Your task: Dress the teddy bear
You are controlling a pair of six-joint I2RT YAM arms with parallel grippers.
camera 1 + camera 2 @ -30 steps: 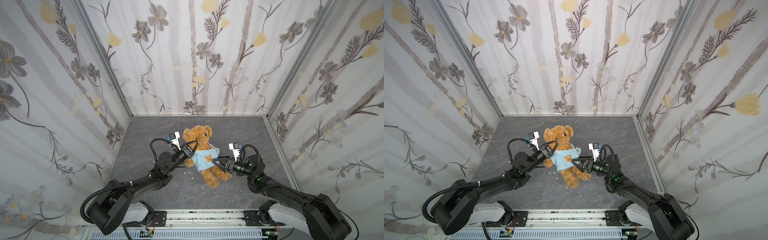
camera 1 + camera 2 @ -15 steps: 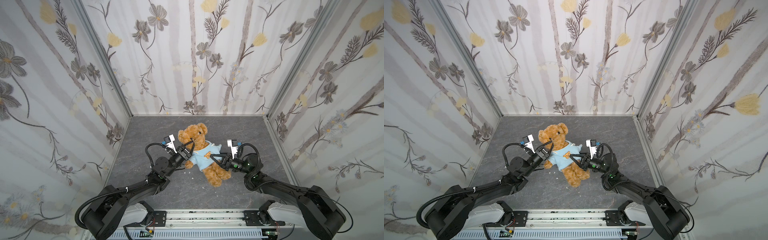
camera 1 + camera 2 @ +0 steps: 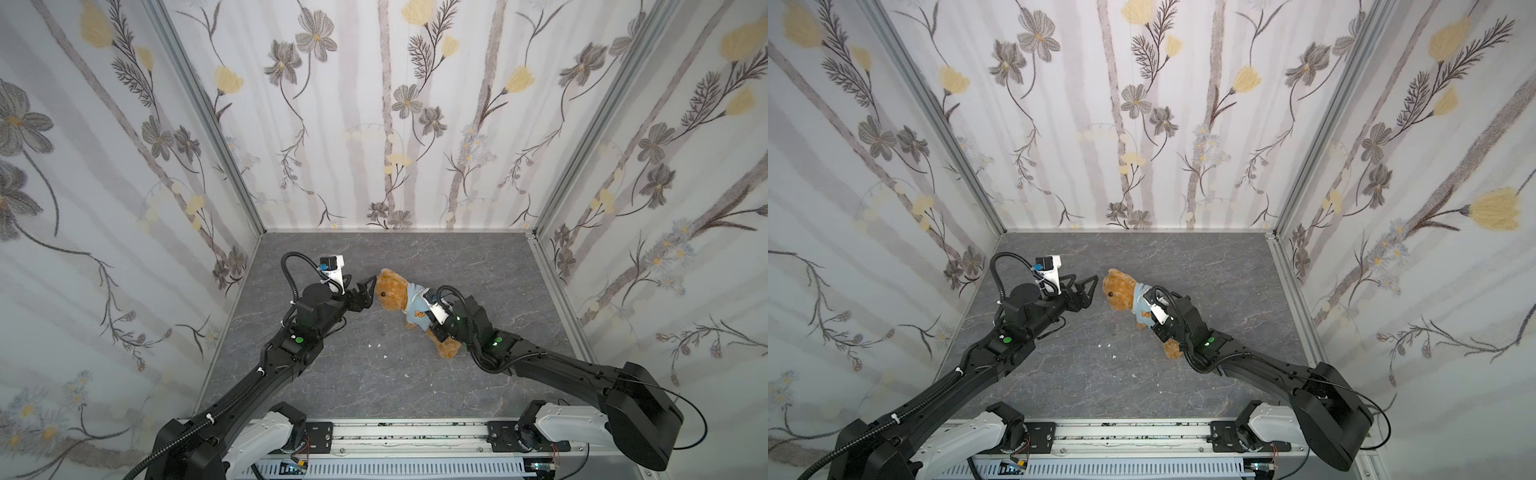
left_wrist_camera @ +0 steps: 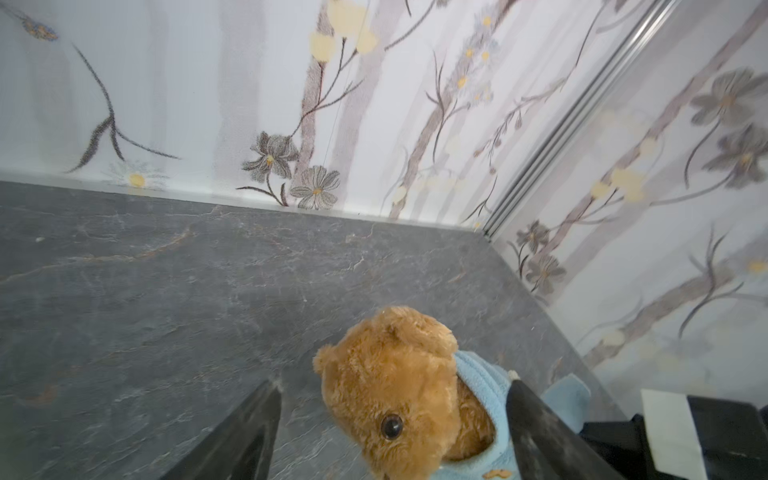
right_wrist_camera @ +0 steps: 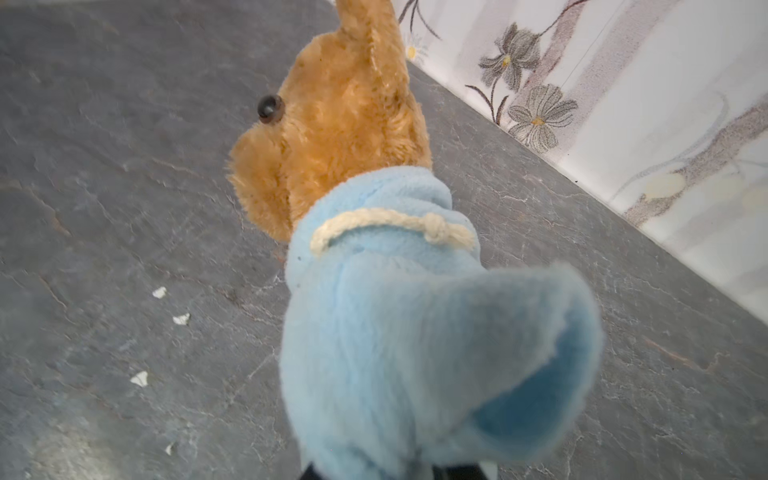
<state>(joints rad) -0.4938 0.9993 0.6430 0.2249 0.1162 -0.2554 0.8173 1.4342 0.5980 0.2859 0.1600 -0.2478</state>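
The golden-brown teddy bear (image 3: pixel 392 291) is held tilted on its side above the grey floor in both top views, facing left, with a light-blue hooded top (image 3: pixel 415 309) on its body. My right gripper (image 3: pixel 428 307) is behind the bear and shut on the light-blue top (image 5: pixel 395 332). In the right wrist view the fabric hides its fingers almost wholly. My left gripper (image 3: pixel 371 291) is open right at the bear's face. In the left wrist view the bear's head (image 4: pixel 395 386) sits between its two black fingers (image 4: pixel 257 428), apart from them.
Small white crumbs (image 3: pixel 376 345) lie on the grey floor (image 3: pixel 415 382) in front of the bear. Flowered walls close in the back and both sides. A metal rail (image 3: pixel 395 436) with the arm bases runs along the front edge.
The left gripper let go of the bear and opened. The right gripper shut on the blue top. The bear went from lying on its back to tilted on its side, facing left.
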